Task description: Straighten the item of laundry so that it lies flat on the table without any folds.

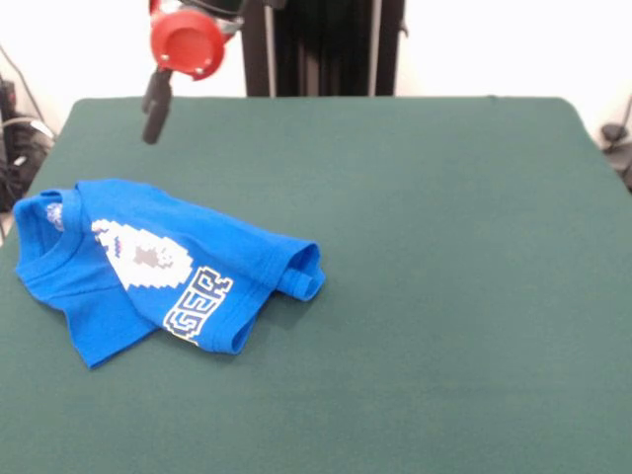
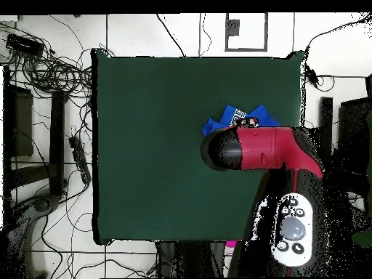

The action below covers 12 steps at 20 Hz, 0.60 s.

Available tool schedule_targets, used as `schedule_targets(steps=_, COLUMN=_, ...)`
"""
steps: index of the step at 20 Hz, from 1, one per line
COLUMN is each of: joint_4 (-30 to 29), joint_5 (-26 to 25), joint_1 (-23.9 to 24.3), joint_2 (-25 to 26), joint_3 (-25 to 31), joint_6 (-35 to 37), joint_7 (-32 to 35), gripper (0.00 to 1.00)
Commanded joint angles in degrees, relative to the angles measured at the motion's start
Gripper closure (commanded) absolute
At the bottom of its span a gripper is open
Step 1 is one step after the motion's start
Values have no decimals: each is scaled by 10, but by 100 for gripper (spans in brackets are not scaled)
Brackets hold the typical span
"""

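While my hand (image 1: 155, 107) is hanging in the air, holding nothing, I cannot tell if it is open. My shirt (image 1: 158, 267) is lying crumpled at the tabletop's (image 1: 444, 276) left side. Grabbing two layers together could be making new folds.

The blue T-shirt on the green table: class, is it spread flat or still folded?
Folded. The T-shirt lies crumpled on the table: one side is doubled over, the lettering is cut short, and a sleeve curls up.
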<state>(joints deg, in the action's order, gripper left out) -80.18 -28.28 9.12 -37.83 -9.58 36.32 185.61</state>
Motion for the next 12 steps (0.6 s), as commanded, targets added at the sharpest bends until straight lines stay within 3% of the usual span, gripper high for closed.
schedule_targets(steps=1, joint_4=22, joint_5=33, joint_1=-25, joint_2=47, joint_3=72, joint_6=54, joint_7=-53, gripper=0)
schedule_targets(steps=12, joint_4=166, joint_5=29, joint_1=-17, joint_2=79, joint_3=110, joint_6=115, joint_7=-127, gripper=0)
